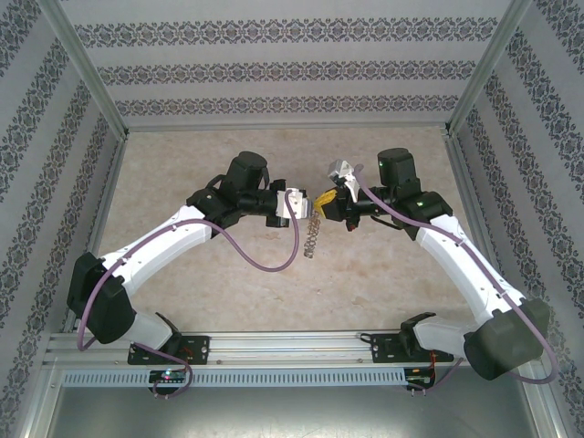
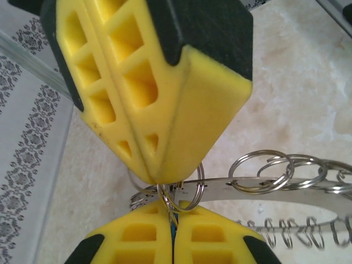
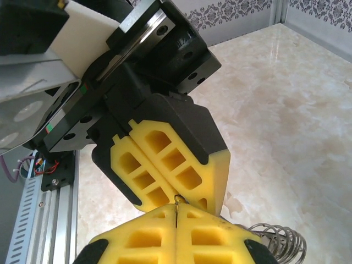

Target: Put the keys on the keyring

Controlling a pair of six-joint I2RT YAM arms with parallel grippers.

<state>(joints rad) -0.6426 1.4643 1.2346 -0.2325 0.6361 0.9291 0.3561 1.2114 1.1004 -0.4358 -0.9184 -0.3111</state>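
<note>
At centre frame the right gripper (image 1: 321,199) and left gripper (image 1: 303,204) meet tip to tip, both pressed together on the keyring (image 1: 310,237) dangling below; pulling apart could wrench a wire loop (image 2: 171,202) free, dropping the blue sliver (image 2: 173,221), possibly a key.

No legible text, label, brand, number or sign on any surface.

A robotics lab test cell is indicated: beneath the left gripper (image 1: 299,203) and right gripper (image 1: 320,199), a marble-look tabletop (image 1: 228,292) is boxed in by patterned wall panels (image 1: 274,68) held in aluminium posts (image 1: 86,68). In front of them, the arm bases (image 1: 173,339) are bolted to a slotted metal rail (image 1: 292,347).
</note>
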